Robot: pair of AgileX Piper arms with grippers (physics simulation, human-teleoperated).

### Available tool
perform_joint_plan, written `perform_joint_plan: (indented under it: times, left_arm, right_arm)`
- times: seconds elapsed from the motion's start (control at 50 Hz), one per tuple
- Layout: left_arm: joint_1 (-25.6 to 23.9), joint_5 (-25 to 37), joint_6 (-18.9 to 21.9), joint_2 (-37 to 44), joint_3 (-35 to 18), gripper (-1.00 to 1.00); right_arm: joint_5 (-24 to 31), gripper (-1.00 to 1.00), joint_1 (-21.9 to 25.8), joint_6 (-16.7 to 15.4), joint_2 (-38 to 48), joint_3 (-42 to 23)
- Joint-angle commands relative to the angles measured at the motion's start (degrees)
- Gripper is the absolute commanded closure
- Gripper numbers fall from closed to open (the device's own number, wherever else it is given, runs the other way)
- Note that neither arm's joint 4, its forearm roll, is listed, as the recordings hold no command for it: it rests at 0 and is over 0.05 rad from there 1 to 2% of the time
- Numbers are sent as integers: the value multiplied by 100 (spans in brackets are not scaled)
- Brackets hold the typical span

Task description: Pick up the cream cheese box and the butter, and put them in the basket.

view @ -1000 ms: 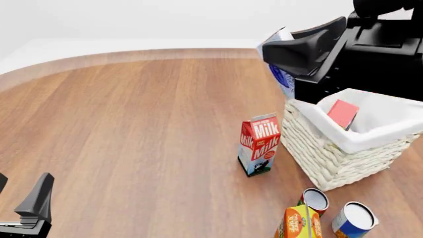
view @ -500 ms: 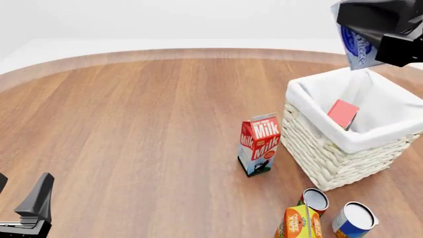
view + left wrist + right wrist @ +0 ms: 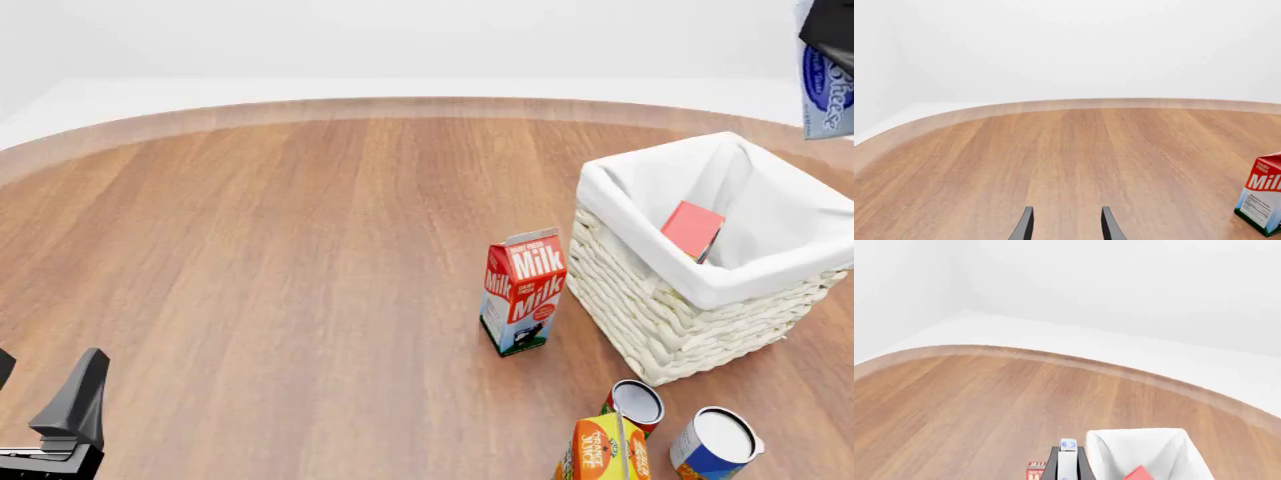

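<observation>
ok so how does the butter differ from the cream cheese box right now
The butter is red and lies inside the basket, leaning on the cloth lining; the cream cheese box is white with blue print and is outside it. The butter is free of any claw; the cream cheese box is held up in the air by the right claw. Both are small flat cartons.

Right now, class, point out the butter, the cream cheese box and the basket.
butter (image 3: 693, 229): front view, its plain red face inside the basket.
cream cheese box (image 3: 825, 88): front view, its blue-printed face.
basket (image 3: 651, 308): front view, its woven near wall.
</observation>
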Motion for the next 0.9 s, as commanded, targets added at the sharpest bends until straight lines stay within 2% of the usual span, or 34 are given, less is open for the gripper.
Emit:
perform_joint_plan:
  times: [0.02,0.38,0.9]
  left_arm:
    - [0,0,0,0,0,-100]
    - [0,0,0,0,0,-100]
    - [0,0,0,0,0,-100]
  right_arm:
    - [-195,100,-659,259,-96,225]
    - [-462,100,-1393,478,22,550]
    - [-1038,100,-2277,595,421,909]
